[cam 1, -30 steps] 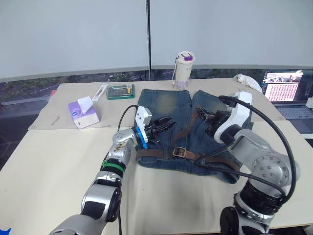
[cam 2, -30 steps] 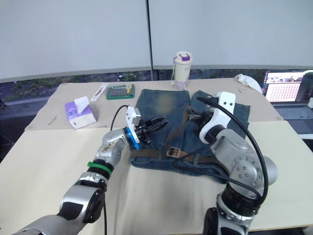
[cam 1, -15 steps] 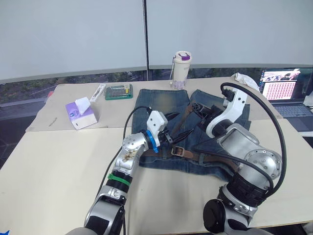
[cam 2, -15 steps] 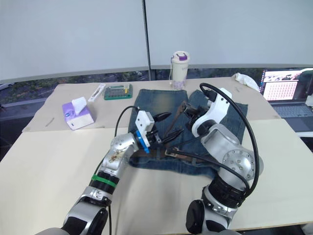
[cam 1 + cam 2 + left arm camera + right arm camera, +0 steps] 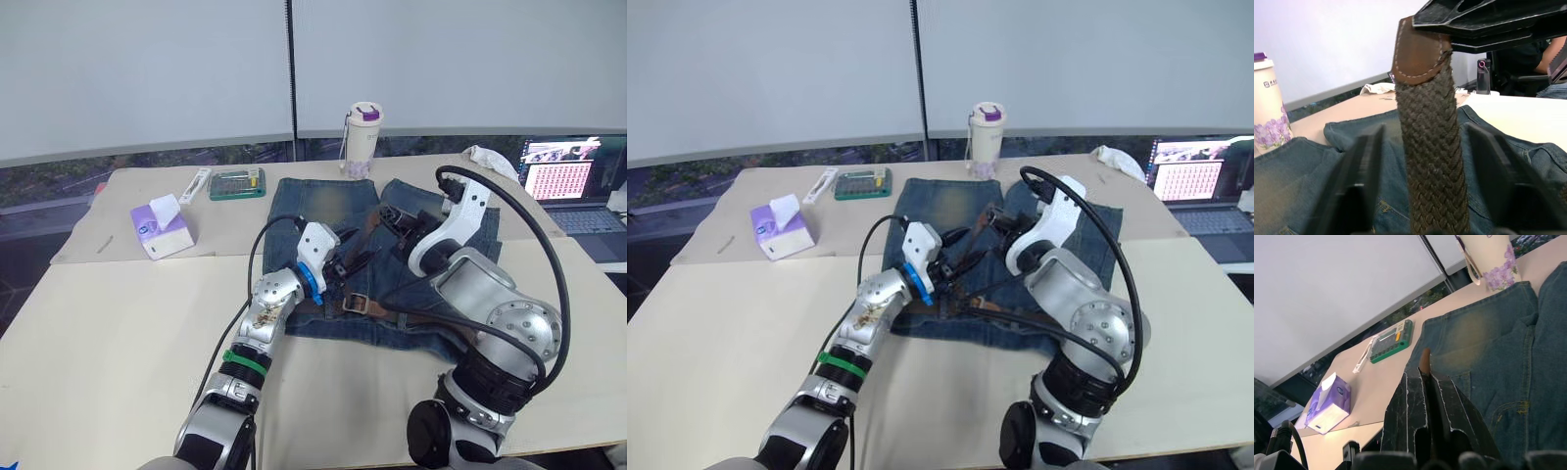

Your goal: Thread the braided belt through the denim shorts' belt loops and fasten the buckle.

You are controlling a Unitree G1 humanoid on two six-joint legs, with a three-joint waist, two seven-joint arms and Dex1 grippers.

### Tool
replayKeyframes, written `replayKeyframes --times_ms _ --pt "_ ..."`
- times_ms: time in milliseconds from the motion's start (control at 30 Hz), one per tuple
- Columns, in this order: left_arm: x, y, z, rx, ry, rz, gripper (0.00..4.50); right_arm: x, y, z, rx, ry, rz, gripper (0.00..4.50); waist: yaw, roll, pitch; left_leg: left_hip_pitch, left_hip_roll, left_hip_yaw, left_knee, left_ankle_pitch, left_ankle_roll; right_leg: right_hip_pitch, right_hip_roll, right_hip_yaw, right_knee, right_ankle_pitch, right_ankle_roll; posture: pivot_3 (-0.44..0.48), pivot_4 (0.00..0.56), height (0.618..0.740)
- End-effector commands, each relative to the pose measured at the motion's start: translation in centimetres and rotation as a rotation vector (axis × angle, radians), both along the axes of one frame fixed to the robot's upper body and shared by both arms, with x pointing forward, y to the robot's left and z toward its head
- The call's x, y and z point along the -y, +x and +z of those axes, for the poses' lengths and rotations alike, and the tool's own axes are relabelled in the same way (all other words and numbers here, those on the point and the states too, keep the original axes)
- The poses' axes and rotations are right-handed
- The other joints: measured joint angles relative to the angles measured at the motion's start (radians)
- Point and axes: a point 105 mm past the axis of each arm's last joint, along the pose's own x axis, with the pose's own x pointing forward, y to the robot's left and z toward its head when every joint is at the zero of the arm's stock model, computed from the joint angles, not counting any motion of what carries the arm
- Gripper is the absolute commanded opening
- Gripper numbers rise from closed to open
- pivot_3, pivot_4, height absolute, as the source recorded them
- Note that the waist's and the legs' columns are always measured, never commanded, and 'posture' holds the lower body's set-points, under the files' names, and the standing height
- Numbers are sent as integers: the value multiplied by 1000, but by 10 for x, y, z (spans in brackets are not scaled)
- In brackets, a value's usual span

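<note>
Denim shorts (image 5: 392, 250) lie flat on the desk (image 5: 108, 323), waistband nearest the robot; braided belt (image 5: 416, 315) runs along that waistband, buckle (image 5: 355, 304) at its middle; the belt's free end rises off the shorts, right hand (image 5: 997, 219) pinching its leather tip (image 5: 1418, 49); left hand (image 5: 1422, 161) spread, the strap between its fingers, ungripped; risk: tip held by a narrow bite; a sideways pull could slip it free, or twist the braid before the buckle.
</note>
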Motion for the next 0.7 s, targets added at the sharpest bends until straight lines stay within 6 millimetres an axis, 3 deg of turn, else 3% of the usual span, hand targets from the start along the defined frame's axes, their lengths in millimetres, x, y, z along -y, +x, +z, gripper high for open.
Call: replayKeyframes --times_ms 33,133,233,333,400,467,533,700 --pt "-2 0 6 18 -12 7 971 -16 -8 8 48 55 44 0 0 0 0 0 0 0 0 0 0 0 0 0 0 0 0 0 150 740" --pt "-6 3 6 11 -14 26 26 -21 -9 6 47 59 61 0 1 0 0 0 0 0 0 0 0 0 0 0 0 0 0 0 150 740" --pt "-15 6 4 -9 -24 57 26 -26 -11 10 100 18 105 0 0 0 0 0 0 0 0 0 0 0 0 0 0 0 0 0 150 740" --pt "-26 10 9 -66 -88 91 0 -35 -22 19 206 -22 221 1078 -3 0 0 1 0 0 0 0 0 0 0 -1 0 0 0 0 150 740" --pt "-38 13 14 -127 -161 111 0 -33 -25 19 289 -191 259 1730 -2 0 0 0 0 0 0 0 0 0 0 -1 0 0 0 0 150 740" --pt "-54 14 16 -197 -231 148 0 -22 -31 5 364 -378 317 2406 1 0 0 1 -1 0 0 0 0 1 0 -2 -1 0 1 0 150 740" --pt "-66 14 18 -249 -279 176 0 -15 -35 -11 374 -431 395 3136 0 -1 1 3 0 0 1 -1 1 6 1 -5 -11 -1 2 0 150 740" --pt "-89 15 13 -383 -367 271 0 -5 -32 -67 288 -536 554 3136 -5 -3 2 7 0 1 1 -1 2 11 1 -3 -14 -1 2 0 150 740"
